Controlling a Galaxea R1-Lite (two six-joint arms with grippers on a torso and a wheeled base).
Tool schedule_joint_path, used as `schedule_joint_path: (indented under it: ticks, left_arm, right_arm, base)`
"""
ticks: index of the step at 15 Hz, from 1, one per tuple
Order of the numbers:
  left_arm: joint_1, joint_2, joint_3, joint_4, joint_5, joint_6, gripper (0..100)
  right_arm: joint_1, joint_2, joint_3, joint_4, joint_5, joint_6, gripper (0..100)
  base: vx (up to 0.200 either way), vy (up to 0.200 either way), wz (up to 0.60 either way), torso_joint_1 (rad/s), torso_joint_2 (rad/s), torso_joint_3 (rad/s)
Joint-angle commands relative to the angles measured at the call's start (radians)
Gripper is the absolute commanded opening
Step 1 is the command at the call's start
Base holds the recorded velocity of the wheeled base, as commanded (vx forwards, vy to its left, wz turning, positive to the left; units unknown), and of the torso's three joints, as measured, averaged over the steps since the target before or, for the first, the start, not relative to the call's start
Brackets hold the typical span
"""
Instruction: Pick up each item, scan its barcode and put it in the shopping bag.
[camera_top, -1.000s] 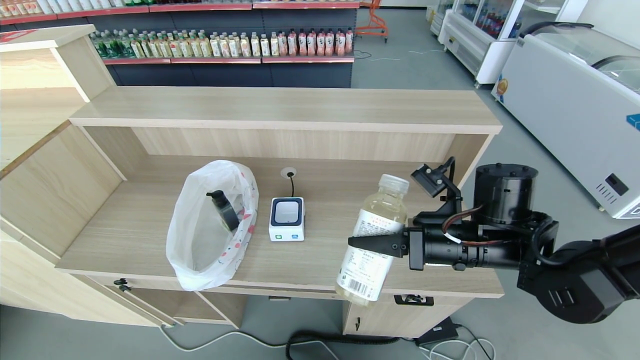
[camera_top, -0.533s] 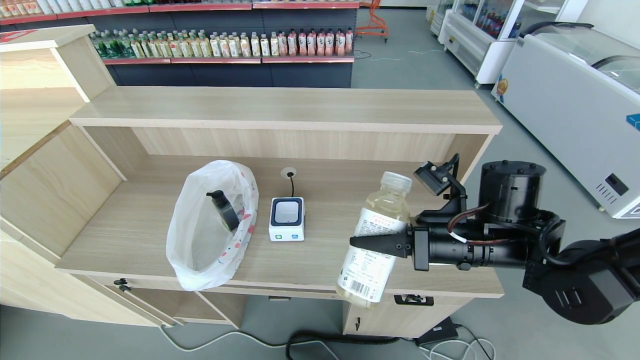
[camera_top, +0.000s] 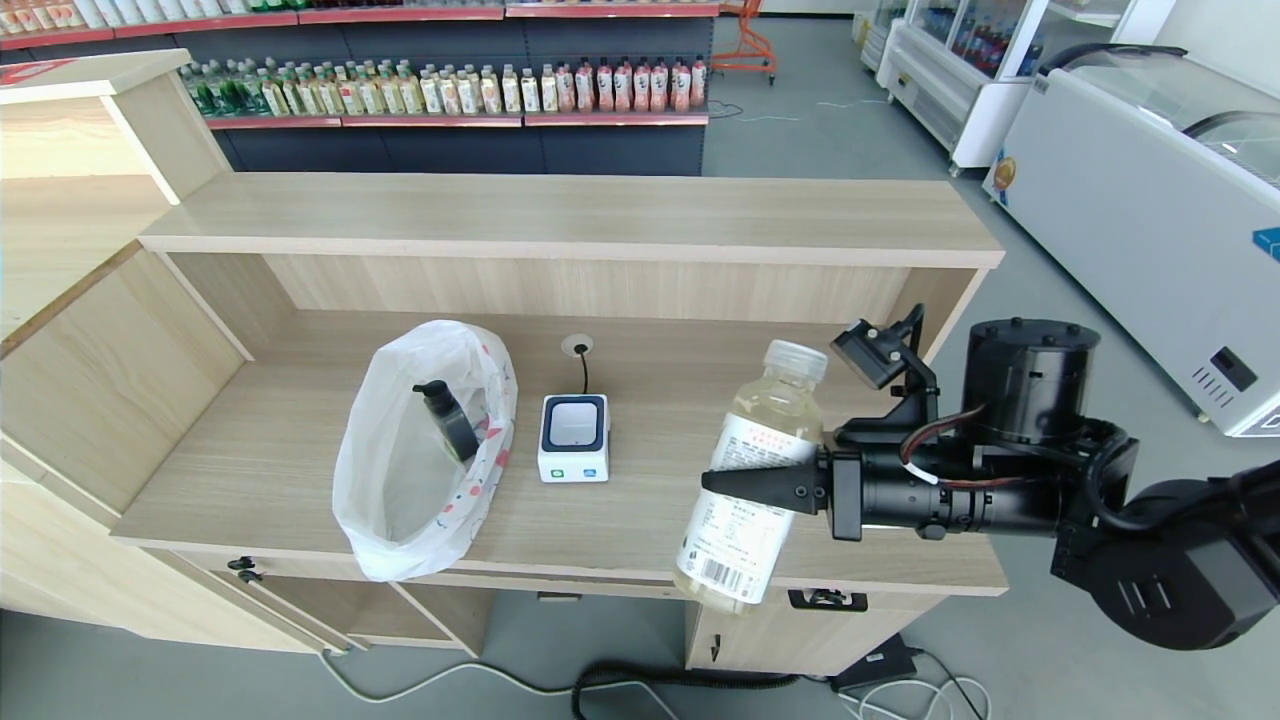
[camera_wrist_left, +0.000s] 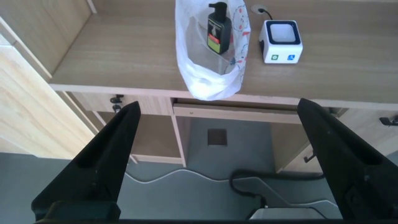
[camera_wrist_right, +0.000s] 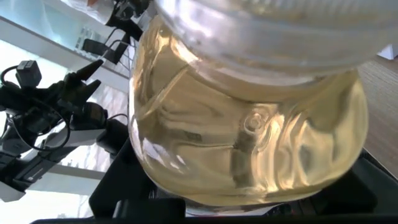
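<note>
My right gripper (camera_top: 745, 487) is shut on a clear bottle of pale yellow drink (camera_top: 752, 475) with a white label and a white cap. It holds the bottle tilted above the counter's front right edge, barcode near the bottle's lower end. The right wrist view looks closely at the bottle's shoulder (camera_wrist_right: 249, 124). A white shopping bag (camera_top: 425, 445) stands open on the counter's left, with a black pump bottle (camera_top: 447, 417) inside. The white barcode scanner (camera_top: 573, 438) sits just right of the bag. In the left wrist view, my left gripper (camera_wrist_left: 217, 162) stands open, back from the counter's front edge, with bag (camera_wrist_left: 211, 56) and scanner (camera_wrist_left: 281, 41) beyond it.
The wooden counter (camera_top: 640, 520) has a raised back shelf (camera_top: 570, 215) and side walls. The scanner's cable runs into a hole (camera_top: 577, 346) behind it. Cables lie on the floor (camera_top: 650, 685) under the counter. Store shelves and freezers stand beyond.
The right arm with the bottle has drifted slightly right and up. The bag, scanner and pump bottle stay put.
</note>
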Motion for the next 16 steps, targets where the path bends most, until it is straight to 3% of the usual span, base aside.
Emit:
schedule_joint_path:
  ticks: [1,9,10,11,13,16]
  left_arm:
    - [0.000,0.000,0.000,0.000,0.000,0.000,100]
    - [0.000,0.000,0.000,0.000,0.000,0.000,100]
    - [0.000,0.000,0.000,0.000,0.000,0.000,100]
    - [0.000,0.000,0.000,0.000,0.000,0.000,100]
    - [0.000,0.000,0.000,0.000,0.000,0.000,100]
    - [0.000,0.000,0.000,0.000,0.000,0.000,100]
  right_arm:
    - [0.000,-0.001,0.003,0.000,0.000,-0.002,0]
    - [-0.001,-0.009,0.024,-0.003,-0.004,-0.037,0]
    - [-0.006,-0.005,0.027,-0.005,-0.018,-0.112,0]
    - [-0.014,0.006,0.021,-0.010,-0.078,-0.278,0]
    - [-0.063,-0.011,0.003,-0.022,-0.319,-0.680,0]
    - [-0.132,-0.049,0.024,-0.083,-0.514,-0.847,0]
  base:
    - [0.000,0.000,0.00,0.000,0.00,0.000]
    - [0.000,0.000,0.00,0.000,0.00,0.000]
    - [0.000,0.000,0.00,0.000,0.00,0.000]
    - [0.000,0.000,0.00,0.000,0.00,0.000]
    - [0.000,0.000,0.00,0.000,0.00,0.000]
    - [0.000,0.000,0.00,0.000,0.00,0.000]
